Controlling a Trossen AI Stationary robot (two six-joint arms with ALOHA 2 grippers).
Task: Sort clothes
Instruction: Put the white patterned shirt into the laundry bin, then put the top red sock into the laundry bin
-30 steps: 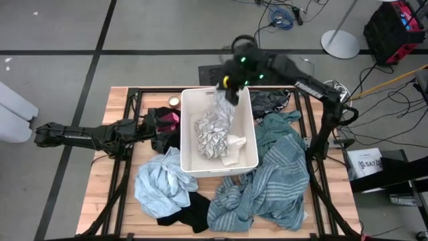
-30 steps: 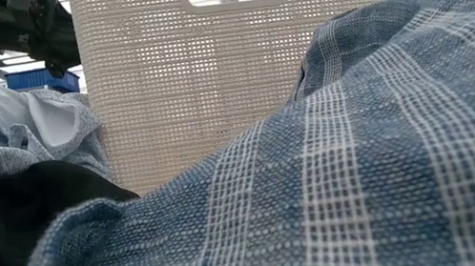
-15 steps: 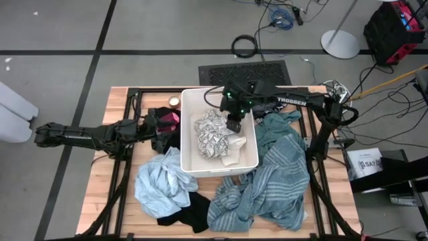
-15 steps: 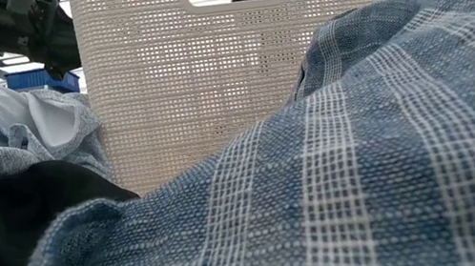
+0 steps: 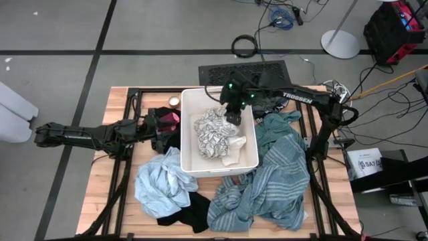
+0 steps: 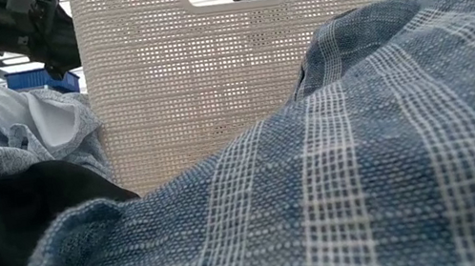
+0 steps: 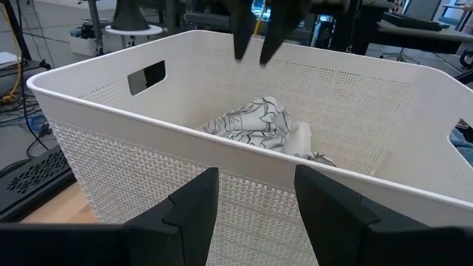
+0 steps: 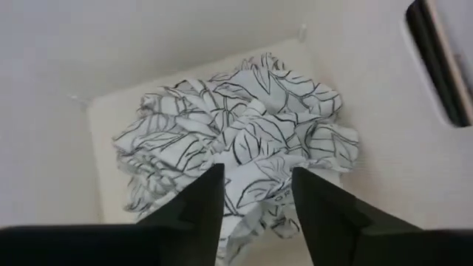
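Observation:
A white garment with black leaf outlines [image 5: 212, 132] lies heaped on the floor of the white bin [image 5: 221, 171], next to a plain white piece [image 5: 234, 148]. My right gripper [image 5: 233, 115] hangs open just above the heap [image 8: 236, 140], pointing steeply down; in the left wrist view its fingers [image 7: 255, 37] stand clear of the cloth [image 7: 255, 125]. My left gripper [image 7: 255, 214] waits open at the bin's left wall. A teal-grey striped cloth [image 5: 267, 181], a light blue one [image 5: 160, 181] and a black one [image 5: 190, 215] lie on the table around the bin.
A small magenta piece [image 5: 170, 118] lies by my left gripper and a dark grey garment [image 5: 271, 100] lies right of the bin's far end. In the low view the striped cloth [image 6: 343, 183] fills the foreground in front of the bin's near wall [image 6: 239, 84].
My right gripper has come down into the bin with the patterned garment, tipped more steeply downward, opened and let go. The garment, which hung below the fingers over the bin's far end, now lies heaped on the bin's floor.

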